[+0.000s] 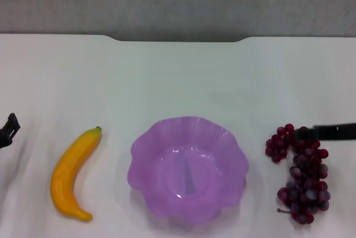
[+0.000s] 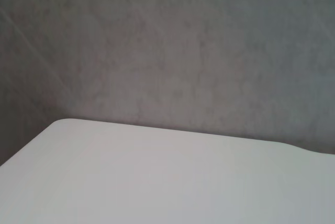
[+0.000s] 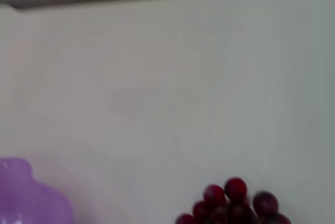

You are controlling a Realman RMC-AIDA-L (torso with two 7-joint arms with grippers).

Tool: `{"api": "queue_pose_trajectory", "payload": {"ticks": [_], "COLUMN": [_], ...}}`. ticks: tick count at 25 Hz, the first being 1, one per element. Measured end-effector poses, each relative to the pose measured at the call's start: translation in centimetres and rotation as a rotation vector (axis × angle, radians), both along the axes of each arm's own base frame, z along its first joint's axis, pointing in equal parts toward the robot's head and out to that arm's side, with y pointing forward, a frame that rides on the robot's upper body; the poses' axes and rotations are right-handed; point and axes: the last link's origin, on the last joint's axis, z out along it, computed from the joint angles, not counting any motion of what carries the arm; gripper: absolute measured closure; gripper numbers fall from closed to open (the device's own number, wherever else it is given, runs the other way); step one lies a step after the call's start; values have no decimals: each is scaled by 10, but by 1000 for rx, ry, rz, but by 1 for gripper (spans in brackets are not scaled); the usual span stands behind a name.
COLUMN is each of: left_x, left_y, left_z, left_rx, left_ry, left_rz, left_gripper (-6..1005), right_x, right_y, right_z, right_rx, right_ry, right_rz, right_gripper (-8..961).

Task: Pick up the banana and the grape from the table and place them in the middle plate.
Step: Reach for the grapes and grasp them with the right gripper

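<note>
The yellow-orange banana (image 1: 72, 174) lies on the white table (image 1: 178, 77), left of the purple scalloped middle plate (image 1: 146, 148), which holds nothing. The bunch of dark red-purple grapes (image 1: 303, 182) lies to the right of the plate. My right gripper (image 1: 325, 133) reaches in from the right edge as a dark bar over the top of the bunch. The right wrist view shows the top of the grapes (image 3: 233, 203) and a piece of the plate's rim (image 3: 26, 198). My left gripper (image 1: 8, 129) is at the far left edge, apart from the banana.
The table's notched far edge (image 1: 178, 39) runs along a grey wall. The left wrist view shows only a rounded table corner (image 2: 63, 130) and the wall.
</note>
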Motion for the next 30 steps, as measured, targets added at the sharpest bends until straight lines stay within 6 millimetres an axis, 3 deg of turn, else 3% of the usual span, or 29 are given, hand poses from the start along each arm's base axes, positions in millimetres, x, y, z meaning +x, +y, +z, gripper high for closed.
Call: {"api": "queue_pose_trajectory", "payload": {"ticks": [11,30], "left_x": [1,2], "left_y": [1,2], "left_z": [0,0], "left_rx": [0,0], "left_ry": [1,-1], "left_rz": [-3,-6], "left_gripper": [257,257], "right_x": [13,17], "right_y": [3,11], "right_z": [-24,-34], "right_rx": [-139,-165], "right_ry": [-40,-91], "right_rz": [-105,-92], "right_gripper": [212,241]}}
